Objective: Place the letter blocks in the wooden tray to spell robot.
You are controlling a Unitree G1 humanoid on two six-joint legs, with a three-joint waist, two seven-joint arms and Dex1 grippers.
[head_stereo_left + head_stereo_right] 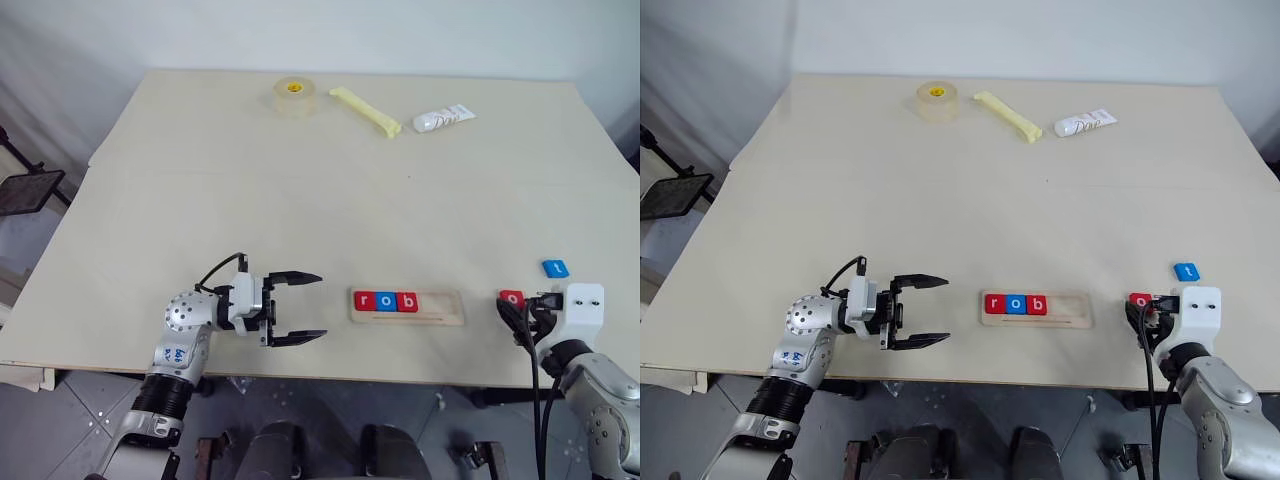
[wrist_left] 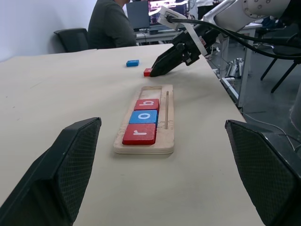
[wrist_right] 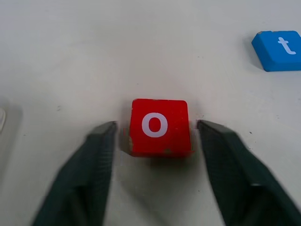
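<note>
The wooden tray (image 1: 408,306) lies near the front edge of the table (image 1: 330,180), and it is the landmark here. Three letter blocks (image 1: 386,301) sit in its left part, reading r, o, b: red, blue, red. The right part of the groove stands bare, room for two more.

Just to the right of the tray, on the bare table, lies the red o block (image 3: 159,126). The right gripper (image 3: 156,136) is at it, fingers apart, one on each side of the block with a small gap on both sides, not clamped. A little farther from the tray, to the right and back, lies the blue t block (image 1: 556,268).

The step in hand looks to be picking up the red o. To do it well, the fingers should close squarely on the two opposite side faces, low on the block, so it does not twist or tip. It then needs to go in next to the b, letter upright.

The left gripper (image 1: 296,308) hovers to the left of the tray, fingers wide apart, holding nothing.
</note>
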